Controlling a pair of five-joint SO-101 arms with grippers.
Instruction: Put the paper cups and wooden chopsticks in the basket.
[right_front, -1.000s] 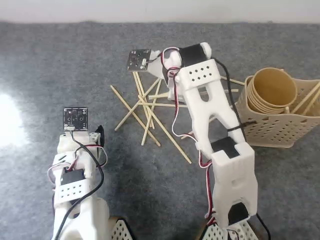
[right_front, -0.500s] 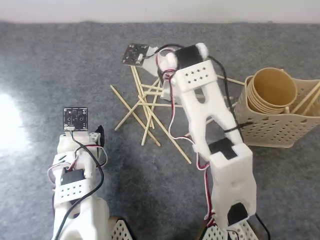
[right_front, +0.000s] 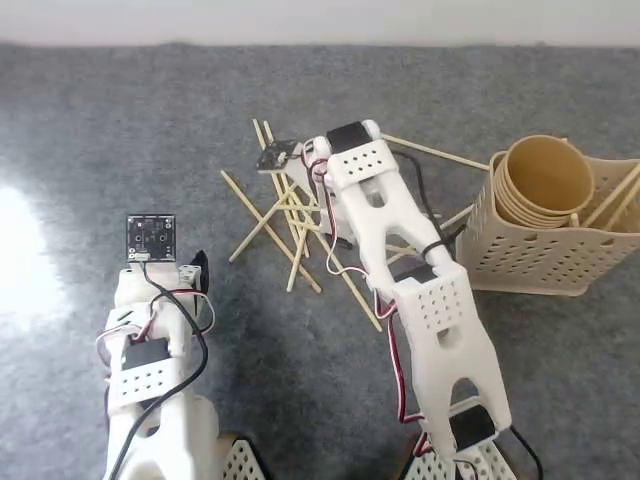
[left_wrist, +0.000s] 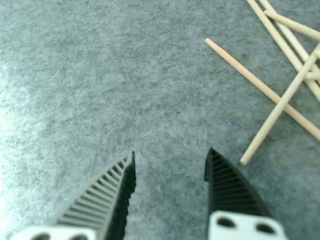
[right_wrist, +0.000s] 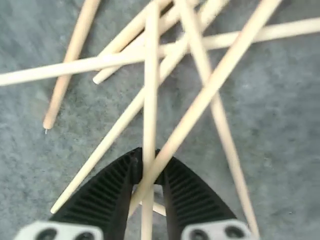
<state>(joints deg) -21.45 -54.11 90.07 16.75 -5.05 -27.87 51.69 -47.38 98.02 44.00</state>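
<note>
**Q:** How far along is the task?

**A:** The cups (right_front: 545, 180) are sitting nested in the basket (right_front: 560, 265) at the right of the desk (right_front: 100, 120). A few chopsticks are leaning in the basket beside them. Most of the chopsticks (right_front: 262, 218) are lying criss-crossed on the desk, near the basket but outside it. Judging by this, the cup part is looking done, and most of the chopstick part is waiting.

**Q:** How are the arms posing?

**A:** The right arm (right_front: 400, 230) is stretching forward over the pile with its wrist pitching down. The right claw (right_wrist: 147, 152) is coming down on the pile, its jaws standing almost together with two crossed chopsticks right by their tips. Whether those sticks are touching the desk cannot be told. The left arm (right_front: 150, 330) is sitting folded near its base, well apart from the basket. The left claw (left_wrist: 171, 152) is hanging over bare desk with its jaws spread and nothing between them. The nearest chopstick tips are lying just ahead of it.
</note>
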